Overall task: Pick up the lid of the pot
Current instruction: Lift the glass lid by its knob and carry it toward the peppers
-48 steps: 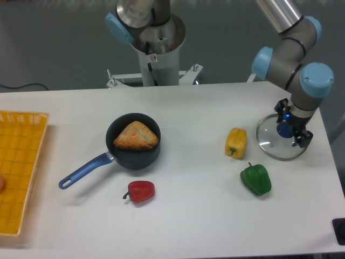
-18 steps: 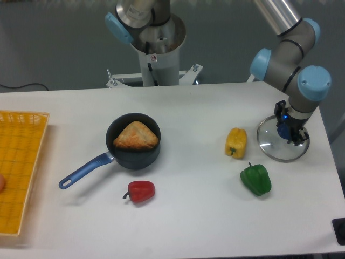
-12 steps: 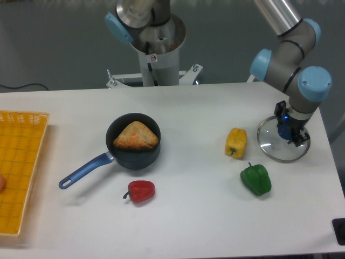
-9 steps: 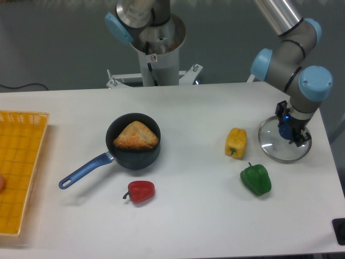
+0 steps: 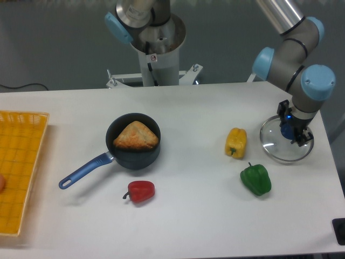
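White surface (image 5: 188,221). Dark pan (image 5: 135,159) left of middle, blue handle (image 5: 86,170) toward near left. Red pepper (image 5: 142,191) sat nearer. Yellow pepper (image 5: 236,143) right of middle, green pepper (image 5: 256,179) nearer, pot lid (image 5: 274,148) lay flat at right. Yellow-orange crate (image 5: 24,129) stood at left edge.

Gripper (image 5: 291,125) covers part of the pot lid (image 5: 274,150) and its blue knob (image 5: 285,131). Left edge crops the yellow-orange basket (image 5: 21,145) and the reddish item (image 5: 1,182) in it; right edge cuts a black object (image 5: 339,225), can't ID. Brown piece (image 5: 136,136) hides part of the pan (image 5: 141,160) floor.
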